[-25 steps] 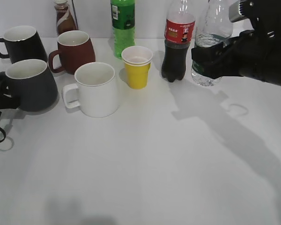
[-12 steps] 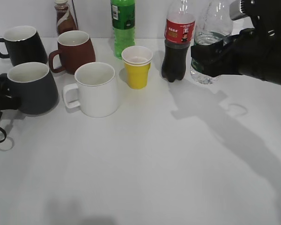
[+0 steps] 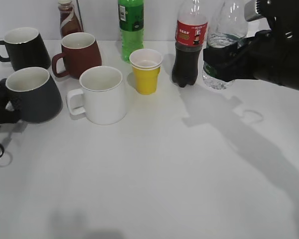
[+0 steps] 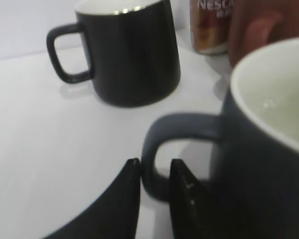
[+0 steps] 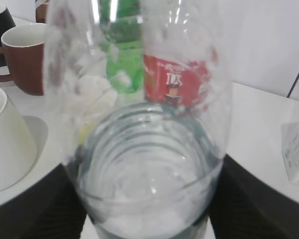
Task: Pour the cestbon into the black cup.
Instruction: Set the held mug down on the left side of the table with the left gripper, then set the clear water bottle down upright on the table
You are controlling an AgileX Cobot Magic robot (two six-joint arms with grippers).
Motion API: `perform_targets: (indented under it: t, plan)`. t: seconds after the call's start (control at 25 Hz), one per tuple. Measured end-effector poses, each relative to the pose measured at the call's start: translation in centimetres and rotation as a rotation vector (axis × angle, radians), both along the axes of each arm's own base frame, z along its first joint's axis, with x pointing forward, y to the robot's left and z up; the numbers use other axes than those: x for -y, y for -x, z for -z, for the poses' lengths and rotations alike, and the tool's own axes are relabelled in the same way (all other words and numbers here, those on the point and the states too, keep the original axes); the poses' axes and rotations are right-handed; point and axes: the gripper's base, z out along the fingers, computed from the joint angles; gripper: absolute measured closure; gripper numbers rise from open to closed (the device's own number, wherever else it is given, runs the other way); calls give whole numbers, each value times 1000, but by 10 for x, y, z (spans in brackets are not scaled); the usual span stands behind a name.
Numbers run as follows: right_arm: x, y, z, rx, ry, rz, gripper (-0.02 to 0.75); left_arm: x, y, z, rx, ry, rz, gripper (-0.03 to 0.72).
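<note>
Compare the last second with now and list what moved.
The black cup, its handle between the fingers of the left end effector, came down a little. The cestbon, gripped by the right end effector, stayed still on the table. The other mugs, the yellow cup and the cola bottle stayed put.

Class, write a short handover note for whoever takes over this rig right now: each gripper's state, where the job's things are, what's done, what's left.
Left gripper: part open around the handle of the grey mug, at the table's left edge.
Right gripper: shut on the water bottle, upright at the back right beside the cola bottle.
Done: water poured into the mug.
Left: let go of the bottle. Nothing more to pour.
</note>
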Motion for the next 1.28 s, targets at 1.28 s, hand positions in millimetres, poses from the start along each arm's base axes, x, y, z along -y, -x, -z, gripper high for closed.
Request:
perform_targets:
  t: [1.28]
  plan:
    - [-3,2,80,91,-34,-37,85,3,63,-88,211,11,29,491]
